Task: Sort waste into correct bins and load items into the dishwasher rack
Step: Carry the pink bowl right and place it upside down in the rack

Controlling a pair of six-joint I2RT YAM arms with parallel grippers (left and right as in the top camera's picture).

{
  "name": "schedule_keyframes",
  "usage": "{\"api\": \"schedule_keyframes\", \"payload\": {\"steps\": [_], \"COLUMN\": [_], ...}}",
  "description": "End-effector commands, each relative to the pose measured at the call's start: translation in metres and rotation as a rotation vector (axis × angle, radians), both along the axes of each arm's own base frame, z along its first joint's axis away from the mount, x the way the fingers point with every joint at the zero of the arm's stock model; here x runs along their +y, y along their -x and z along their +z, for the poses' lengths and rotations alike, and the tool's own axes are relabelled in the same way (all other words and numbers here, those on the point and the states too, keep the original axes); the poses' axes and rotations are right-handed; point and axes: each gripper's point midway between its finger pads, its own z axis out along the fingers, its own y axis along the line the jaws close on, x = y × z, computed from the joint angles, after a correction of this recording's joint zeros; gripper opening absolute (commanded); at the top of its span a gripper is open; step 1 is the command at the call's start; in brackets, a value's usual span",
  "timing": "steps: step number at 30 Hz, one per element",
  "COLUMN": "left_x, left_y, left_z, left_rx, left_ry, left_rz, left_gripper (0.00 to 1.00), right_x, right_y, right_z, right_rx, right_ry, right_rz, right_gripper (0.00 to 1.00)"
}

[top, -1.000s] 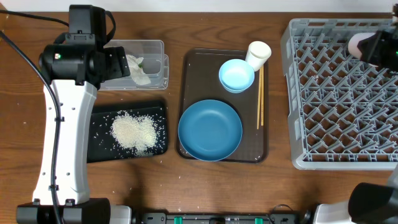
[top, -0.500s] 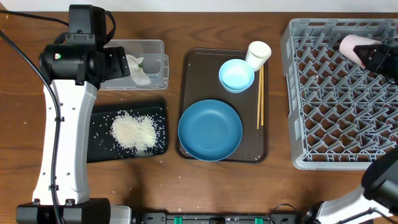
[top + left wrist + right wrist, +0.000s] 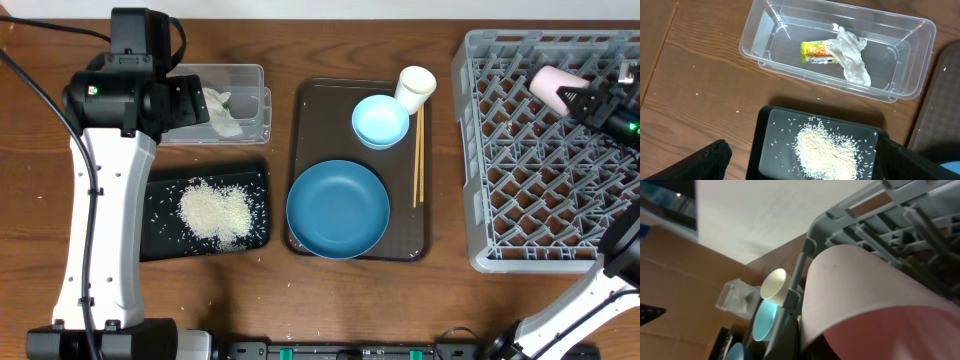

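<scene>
My right gripper is shut on the pink cup and holds it on its side over the far left part of the grey rack. The pink cup fills the lower right of the right wrist view. My left gripper is open and empty above the left end of the clear tub. The napkin and the yellow-green wrapper lie in the clear tub. The dark-blue bowl, light-blue bowl, white cup and chopsticks are on the brown tray.
The brown serving tray lies mid-table between the bins and the rack. My left arm stretches over the table's left side and covers part of the clear tub. Loose rice grains are scattered on the wood around the black tray.
My right gripper has carried the pink cup left and slightly down over the rack's far edge. The left arm and everything else have stayed put.
</scene>
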Motion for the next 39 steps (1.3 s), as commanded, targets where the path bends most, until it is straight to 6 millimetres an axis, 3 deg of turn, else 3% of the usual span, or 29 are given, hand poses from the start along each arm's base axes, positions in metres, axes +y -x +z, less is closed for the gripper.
{"api": "schedule_keyframes", "payload": {"steps": [1,13,18,23,30,34,39], "left_x": [0.003,0.003,0.003,0.003,0.003,0.003,0.003], "left_y": [0.002,0.002,0.002,0.002,0.002,0.002,0.002], "left_z": [0.002,0.002,0.002,0.002,0.002,0.002,0.002], "left_rx": [0.000,0.000,0.000,0.000,0.000,0.000,0.000], "left_ry": [-0.012,-0.012,-0.012,-0.012,-0.012,-0.012,-0.012], "left_rz": [0.001,0.001,0.001,0.001,0.001,0.001,0.001], "left_gripper": [0.96,0.96,0.96,0.96,0.96,0.96,0.96], "right_x": [-0.005,-0.042,-0.047,-0.052,-0.065,-0.074,-0.092], "right_y": [0.002,0.018,0.027,0.034,0.045,0.055,0.067], "right_z": [-0.014,-0.034,-0.038,-0.055,-0.067,-0.057,-0.022], "right_rx": [0.036,0.181,0.201,0.295,0.394,0.434,0.477], "right_ry": [-0.045,-0.059,-0.066,-0.025,0.057,0.122,0.195], "right_rz": [-0.008,-0.144,-0.153,-0.194,-0.258,-0.308,-0.438], "right_gripper": [0.01,0.01,0.01,0.01,0.13,0.18,0.17]}}
